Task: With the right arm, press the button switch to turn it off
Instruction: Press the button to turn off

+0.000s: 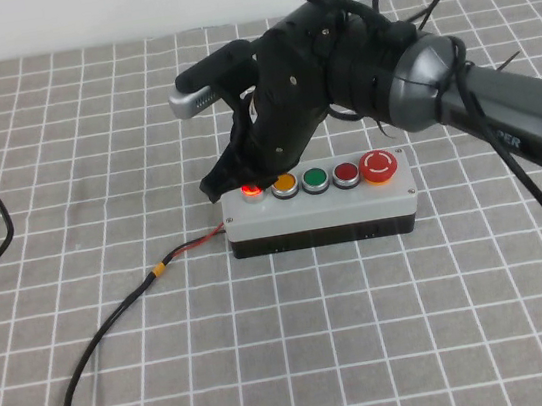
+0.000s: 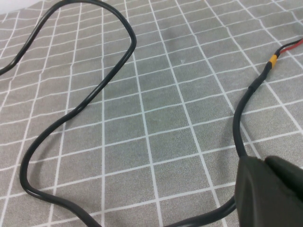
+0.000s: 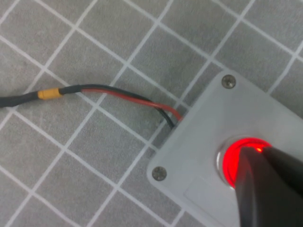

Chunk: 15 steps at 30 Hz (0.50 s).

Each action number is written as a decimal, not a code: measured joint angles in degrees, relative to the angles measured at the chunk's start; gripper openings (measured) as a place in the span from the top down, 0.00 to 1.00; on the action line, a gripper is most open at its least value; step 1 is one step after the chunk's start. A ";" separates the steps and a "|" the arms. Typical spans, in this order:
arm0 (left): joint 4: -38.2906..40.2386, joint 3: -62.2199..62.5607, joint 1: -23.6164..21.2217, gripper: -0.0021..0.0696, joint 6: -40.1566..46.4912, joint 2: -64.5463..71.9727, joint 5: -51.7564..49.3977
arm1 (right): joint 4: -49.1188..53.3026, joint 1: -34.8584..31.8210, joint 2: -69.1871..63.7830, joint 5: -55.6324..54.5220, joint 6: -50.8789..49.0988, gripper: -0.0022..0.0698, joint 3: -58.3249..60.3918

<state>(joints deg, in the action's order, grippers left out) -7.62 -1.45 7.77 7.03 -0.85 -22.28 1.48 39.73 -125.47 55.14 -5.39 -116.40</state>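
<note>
Right gripper (image 1: 247, 178) jaws, spread or together unclear, tip on the glowing button switch (image 3: 233, 158); left gripper (image 2: 270, 194) over cloth.

Even, soft light is spread across the grey checked tablecloth (image 1: 90, 137) in the high view, with no glare seen. Only a faint shadow is cast under the black right gripper (image 1: 242, 177). The small round bright-red translucent button (image 3: 236, 158) is lit from within, and a red glow is thrown onto its silver ring. In both wrist views, the dark near fingers (image 3: 270, 189) are rendered blurred, out of focus.
</note>
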 joint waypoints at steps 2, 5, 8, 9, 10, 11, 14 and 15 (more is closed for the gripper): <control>0.00 0.00 0.00 0.98 0.00 0.00 0.00 | 0.00 0.00 -0.43 0.70 0.00 0.99 -0.49; 0.00 0.00 0.00 0.98 0.00 0.00 0.00 | 0.00 0.00 -1.21 1.99 0.00 0.99 -1.02; 0.00 0.00 0.00 0.98 0.00 0.00 0.00 | 0.00 0.00 -1.95 2.63 0.00 0.99 -1.65; 0.00 0.00 0.00 0.98 0.00 0.00 0.00 | 0.00 0.00 -2.06 2.72 0.00 0.99 -1.68; 0.00 0.00 0.00 0.98 0.00 0.00 0.00 | 0.00 0.00 -2.11 2.72 0.00 0.99 -1.68; 0.00 0.00 0.00 0.98 0.00 0.00 0.00 | 0.00 0.00 -2.11 2.72 0.00 0.99 -1.80; 0.00 0.00 0.00 0.98 0.00 0.00 0.00 | -0.10 0.00 -2.11 3.09 -0.10 0.99 -2.96; 0.00 0.00 0.00 0.98 0.00 0.00 0.00 | -0.10 0.00 -2.11 3.38 -0.10 0.99 -3.39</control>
<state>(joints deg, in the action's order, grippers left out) -7.62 -1.45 7.77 7.03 -0.85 -22.28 1.38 39.73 -127.58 58.53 -5.49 -119.78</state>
